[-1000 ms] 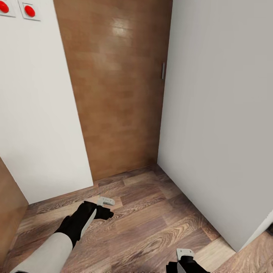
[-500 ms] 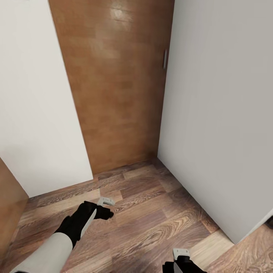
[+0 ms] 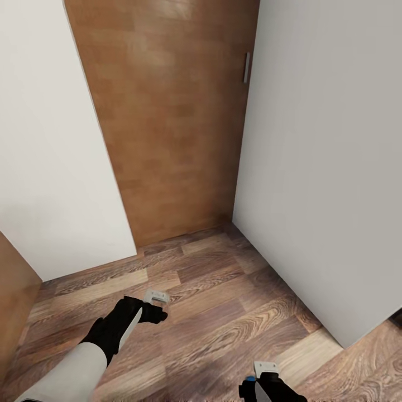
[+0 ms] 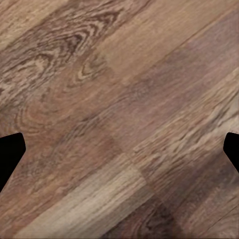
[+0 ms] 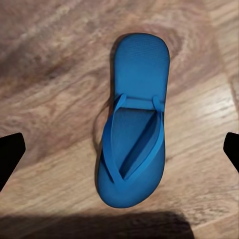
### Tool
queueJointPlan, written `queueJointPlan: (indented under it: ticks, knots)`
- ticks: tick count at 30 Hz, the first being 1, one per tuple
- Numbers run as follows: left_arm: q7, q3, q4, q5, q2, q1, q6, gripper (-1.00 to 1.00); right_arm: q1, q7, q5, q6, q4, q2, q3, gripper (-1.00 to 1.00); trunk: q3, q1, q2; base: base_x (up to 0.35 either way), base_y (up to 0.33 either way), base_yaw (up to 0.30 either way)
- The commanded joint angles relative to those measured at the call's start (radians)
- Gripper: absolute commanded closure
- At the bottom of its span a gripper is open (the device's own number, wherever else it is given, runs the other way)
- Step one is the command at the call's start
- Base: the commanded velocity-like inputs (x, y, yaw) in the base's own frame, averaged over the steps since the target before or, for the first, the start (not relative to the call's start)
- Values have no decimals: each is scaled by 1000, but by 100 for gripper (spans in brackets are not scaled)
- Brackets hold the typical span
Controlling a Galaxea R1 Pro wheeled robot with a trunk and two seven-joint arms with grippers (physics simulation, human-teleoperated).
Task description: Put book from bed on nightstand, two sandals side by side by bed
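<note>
View shifts vs 1 s ago: red buttons gone, door (image 3: 167, 123) nearer. Sandal (image 5: 133, 122) under R gripper (image 5: 119, 149), jaws wide, nothing held; L gripper (image 4: 119, 149) wide, empty. You're positioned to grab it

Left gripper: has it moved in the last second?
Yes: the left gripper has moved slightly, carried with the robot.

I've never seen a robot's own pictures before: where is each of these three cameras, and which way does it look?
Head view: on the robot's head, looking forward and down at a wooden door, white walls and plank floor; left gripper and right gripper show.
Left wrist view: on the left arm, facing bare floor; dark fingertips at the edges.
Right wrist view: on the right arm, facing a blue sandal on the floor.
All three share the plank floor.
</note>
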Motion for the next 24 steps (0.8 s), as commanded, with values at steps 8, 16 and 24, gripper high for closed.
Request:
queueJointPlan:
  ticks: [8,16,24]
  knots:
    - [-3,-2,-2,-3,0,1,5,-100,-19,-3,-1,5,-2,0,-7,-100,-32,3,-2,0,0,0]
    - [-4,-2,-2,-3,0,1,5,-100,-43,-3,-3,6,-1,1,-7,-100,-36,4,-3,0,0,0]
    - [-4,-2,-2,-3,0,1,4,-100,-62,-3,-3,19,-2,1,-7,-100,-36,4,-3,0,0,0]
